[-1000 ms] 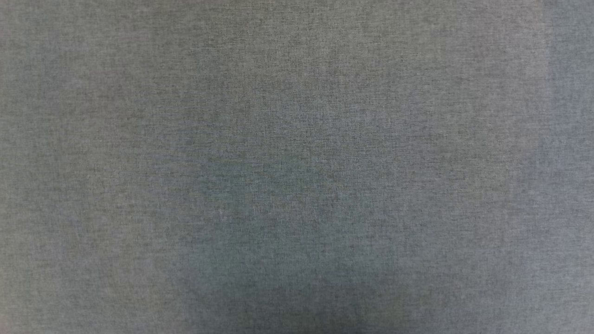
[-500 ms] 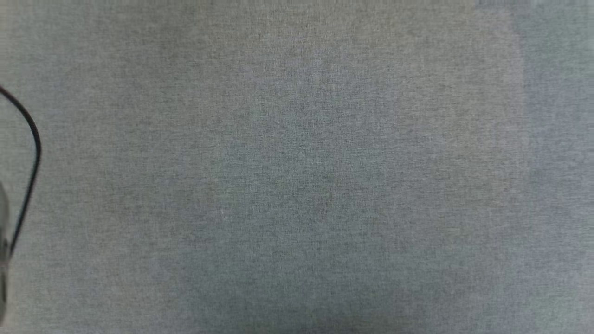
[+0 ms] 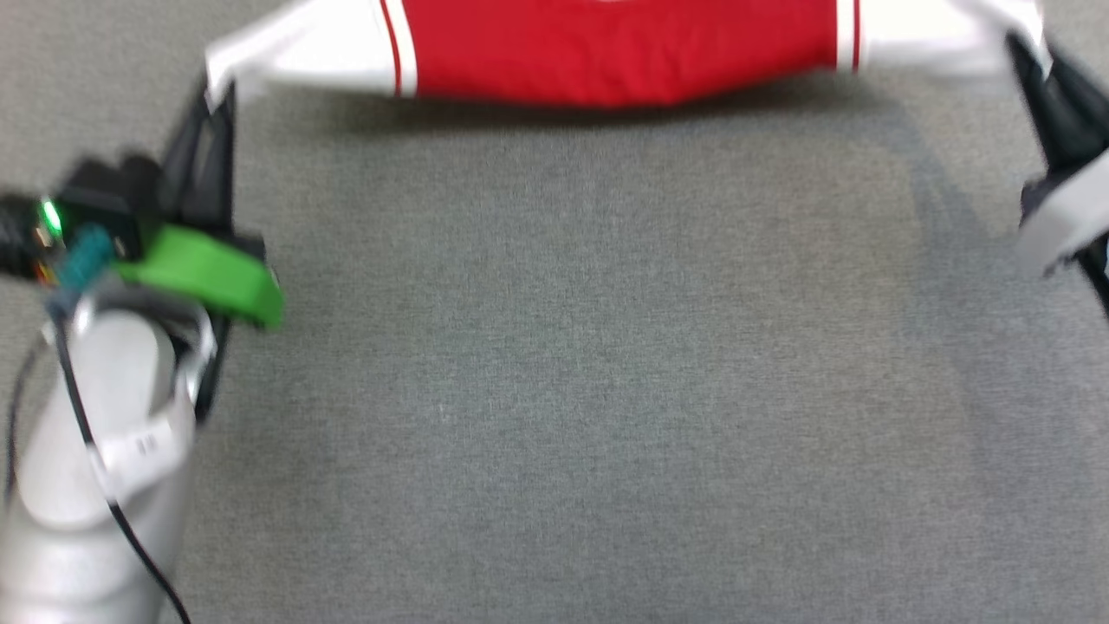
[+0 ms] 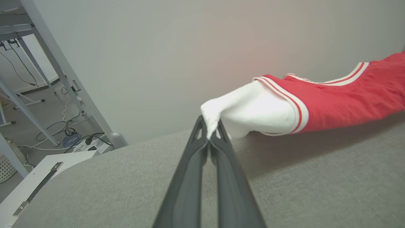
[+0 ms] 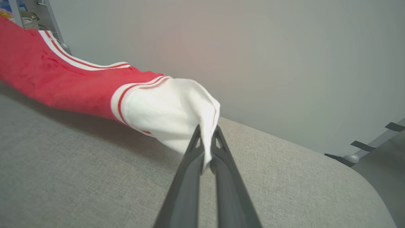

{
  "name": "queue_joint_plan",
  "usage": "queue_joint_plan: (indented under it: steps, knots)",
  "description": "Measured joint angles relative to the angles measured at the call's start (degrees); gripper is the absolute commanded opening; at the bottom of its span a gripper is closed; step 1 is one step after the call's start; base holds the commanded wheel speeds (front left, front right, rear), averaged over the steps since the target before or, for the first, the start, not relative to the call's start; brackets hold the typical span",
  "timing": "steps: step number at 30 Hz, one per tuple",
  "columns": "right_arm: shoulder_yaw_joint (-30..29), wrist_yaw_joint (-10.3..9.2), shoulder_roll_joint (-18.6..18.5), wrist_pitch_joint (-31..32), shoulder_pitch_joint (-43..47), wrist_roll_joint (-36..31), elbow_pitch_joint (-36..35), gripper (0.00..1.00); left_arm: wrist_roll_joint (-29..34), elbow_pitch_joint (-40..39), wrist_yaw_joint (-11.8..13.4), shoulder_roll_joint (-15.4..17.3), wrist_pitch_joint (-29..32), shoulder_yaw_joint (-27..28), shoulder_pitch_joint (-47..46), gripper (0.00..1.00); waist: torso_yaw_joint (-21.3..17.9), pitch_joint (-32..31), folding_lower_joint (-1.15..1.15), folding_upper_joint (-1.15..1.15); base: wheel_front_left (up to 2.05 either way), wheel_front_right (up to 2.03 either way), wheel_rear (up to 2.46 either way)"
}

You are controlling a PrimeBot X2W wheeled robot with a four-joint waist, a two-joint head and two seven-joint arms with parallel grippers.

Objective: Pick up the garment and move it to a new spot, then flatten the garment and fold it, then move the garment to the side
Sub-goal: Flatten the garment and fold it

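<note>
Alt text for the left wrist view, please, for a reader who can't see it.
The left gripper, shut, pinches the tip of a white sleeve of the red garment, which stretches rightward over a grey fabric surface. Behind are a plain wall and, at left, metal frame legs and floor cables.

A grey fabric-covered tabletop (image 3: 554, 390) with rounded corners carries everything here. The red-and-white jersey (image 3: 606, 52) sags low along its far edge, casting a dark shadow on the cloth just below it. I cannot tell whether its red middle touches. On the near side of the jersey the weave runs flat and smooth.
</note>
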Motion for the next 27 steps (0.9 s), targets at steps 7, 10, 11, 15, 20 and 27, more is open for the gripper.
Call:
queue_joint_plan:
  steps: [7, 10, 11, 15, 20, 27]
  knots:
    - [0.5, 0.0, 0.1, 0.0, 15.7, 0.9, -1.3, 0.0, -1.4, -2.0, 1.1, -0.9, 0.0, 1.9, 18.3, 0.0, -0.1, -6.0, 0.0, 0.0, 0.0, 0.0, 0.0]
    - [-0.8, 0.0, 0.5, 0.0, 21.4, 0.9, -1.1, 0.0, -1.7, -2.5, 1.4, -1.1, 0.0, 2.3, 24.7, 0.0, -0.2, -8.5, 0.0, 0.0, 0.0, 0.0, 0.0]
    - [-1.2, 0.0, 0.6, 0.0, 22.9, 0.8, -1.1, 0.0, -1.8, -2.6, 1.6, -1.3, 0.0, 2.3, 26.2, 0.0, -0.2, -9.1, 0.0, 0.0, 0.0, 0.0, 0.0]
    - [-4.3, 0.01, 1.6, 0.0, 29.7, 0.3, -1.1, 0.0, -2.0, -2.6, 2.1, -2.6, 0.0, 2.6, 32.2, 0.0, -0.3, -11.8, 0.0, 0.0, 0.0, 0.0, 0.0]
    - [-8.8, 0.01, 3.3, -0.1, 39.2, 0.3, -2.1, 0.0, -3.2, -2.9, 2.8, -5.2, 0.0, 3.9, 38.3, 0.0, 0.0, -14.5, 0.0, 0.0, 0.0, 0.0, 0.0]
    - [-14.9, 0.07, 5.5, -0.1, 50.3, -1.7, -4.2, 0.0, -2.9, -2.4, 2.6, -7.7, 0.0, 5.3, 44.2, 0.0, 0.8, -16.8, 0.0, 0.0, 0.0, 0.0, 0.0]
